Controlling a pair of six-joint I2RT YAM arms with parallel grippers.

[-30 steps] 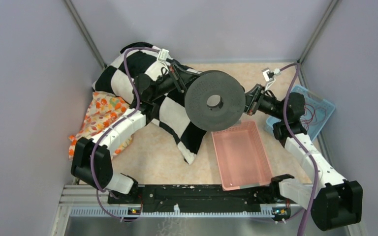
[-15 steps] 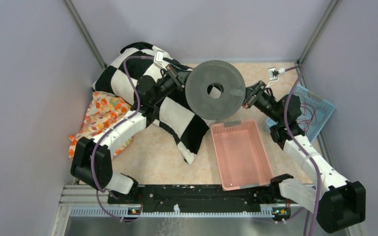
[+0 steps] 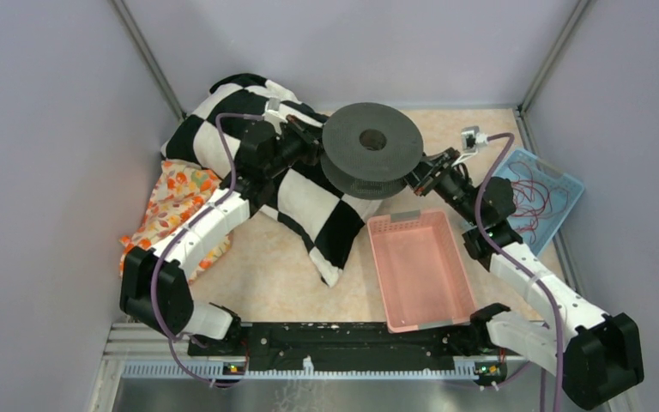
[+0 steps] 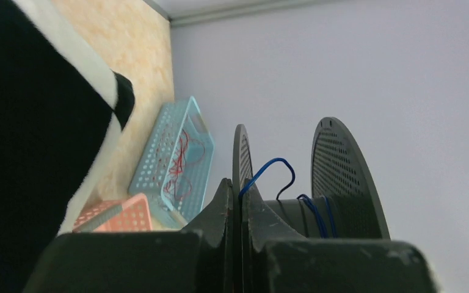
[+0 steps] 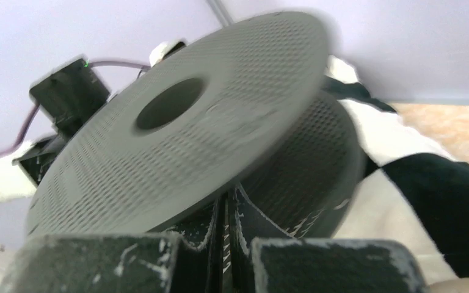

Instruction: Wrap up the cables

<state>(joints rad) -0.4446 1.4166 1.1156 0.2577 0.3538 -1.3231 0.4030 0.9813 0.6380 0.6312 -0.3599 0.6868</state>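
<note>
Grey walls close in a beige table (image 3: 266, 266). On it I count one pink basket (image 3: 416, 275), one blue basket (image 3: 571, 182) holding a tangle of red wires (image 3: 528, 197), one black-and-white checked cushion (image 3: 309, 206) and one orange-patterned cloth (image 3: 176, 193).

Between my two arms hangs one dark grey spool (image 3: 371, 140), lifted clear of the table above the cushion's far edge. My left gripper (image 4: 237, 204) is pinched tight on the rim of one flange, the thin disc sandwiched between its fingers. My right gripper (image 5: 226, 207) is shut at the gap between the flanges at the opposite side.

The cable (image 4: 273, 160), one thin blue wire, sits on the spool between the two flanges. A few turns lie around the hub, and one loose loop arches up beside the flange in my left grip.

A second ago the spool lay nearly flat, its perforated face and centre hole turned to the overhead camera, covering the pink basket's far end. Now it still lies almost flat, hole upward, farther back, and that rim is uncovered. Baskets, cushion and cloth have stayed put.
</note>
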